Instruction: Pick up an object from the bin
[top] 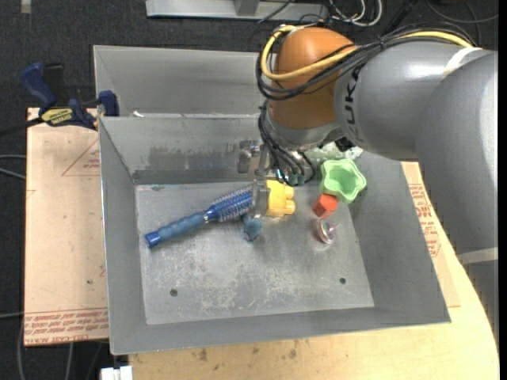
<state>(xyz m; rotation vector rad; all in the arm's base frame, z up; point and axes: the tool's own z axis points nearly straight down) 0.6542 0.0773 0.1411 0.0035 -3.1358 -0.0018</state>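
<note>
My gripper (260,203) reaches down in the middle of the bin, just under the arm's orange cover. It stands between the bristle head of a blue brush (207,215) on its left and a yellow block (280,200) on its right, close against both. The brush lies slanted, with its handle pointing to the lower left. A small blue-grey piece (253,229) lies right below the gripper.
To the right lie a green cup with a wavy rim (342,178), a small red block (325,206) and a small clear, shiny piece (323,232). The arm covers the bin's back right part. Bare floor stretches along the front.
</note>
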